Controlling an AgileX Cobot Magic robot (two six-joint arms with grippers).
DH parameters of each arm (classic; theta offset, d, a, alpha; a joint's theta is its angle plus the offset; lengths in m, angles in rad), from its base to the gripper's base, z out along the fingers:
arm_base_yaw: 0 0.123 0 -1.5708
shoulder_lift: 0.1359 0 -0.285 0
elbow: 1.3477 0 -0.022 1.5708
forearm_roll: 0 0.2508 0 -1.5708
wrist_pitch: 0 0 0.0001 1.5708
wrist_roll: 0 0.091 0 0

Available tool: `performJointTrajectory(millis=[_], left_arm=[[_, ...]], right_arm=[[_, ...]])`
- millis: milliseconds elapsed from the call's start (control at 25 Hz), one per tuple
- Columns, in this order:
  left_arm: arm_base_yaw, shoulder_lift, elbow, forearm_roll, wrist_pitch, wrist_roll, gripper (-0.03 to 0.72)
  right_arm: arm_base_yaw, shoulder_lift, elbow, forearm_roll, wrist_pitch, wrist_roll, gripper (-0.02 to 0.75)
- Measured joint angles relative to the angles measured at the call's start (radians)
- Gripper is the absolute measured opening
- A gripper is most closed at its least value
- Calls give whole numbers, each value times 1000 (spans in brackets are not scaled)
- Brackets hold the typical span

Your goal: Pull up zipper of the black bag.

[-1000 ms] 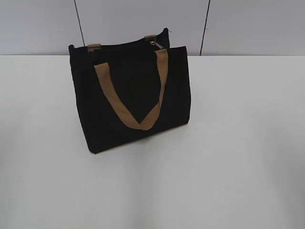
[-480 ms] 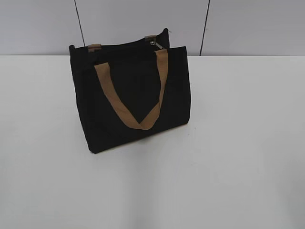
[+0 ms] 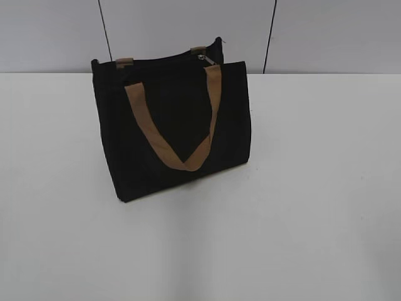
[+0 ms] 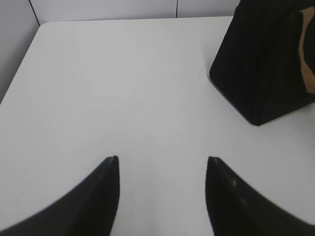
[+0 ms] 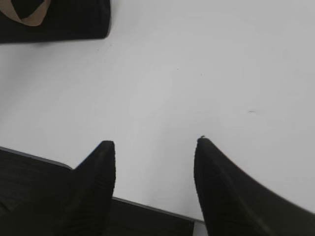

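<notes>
Bag (image 3: 172, 125) stands upright near the table's (image 3: 313, 188) far edge, zipper (image 3: 202, 58) at its top. Left gripper (image 4: 162, 164) and right gripper (image 5: 155, 147) gape apart over bare tabletop, holding nothing.

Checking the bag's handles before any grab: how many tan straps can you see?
2: the front strap hangs in a V down the black bag; the rear strap shows only stubs behind the top edge.
</notes>
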State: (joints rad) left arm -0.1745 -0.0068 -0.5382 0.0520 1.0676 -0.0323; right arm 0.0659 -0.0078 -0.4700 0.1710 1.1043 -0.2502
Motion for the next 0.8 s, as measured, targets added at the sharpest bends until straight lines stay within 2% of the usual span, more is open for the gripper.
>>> performJointTrajectory(millis=[480, 680, 800], left_arm=[[5, -1, 0, 0, 0, 2, 421], [94, -1, 0, -2, 0, 2, 421], [113, -1, 0, -24, 0, 2, 421]], right_arm=[[0, 0, 1, -29, -5, -1, 396], [0, 0, 1, -19, -6, -1, 396], [-18, 0, 1, -18, -6, -1, 396]])
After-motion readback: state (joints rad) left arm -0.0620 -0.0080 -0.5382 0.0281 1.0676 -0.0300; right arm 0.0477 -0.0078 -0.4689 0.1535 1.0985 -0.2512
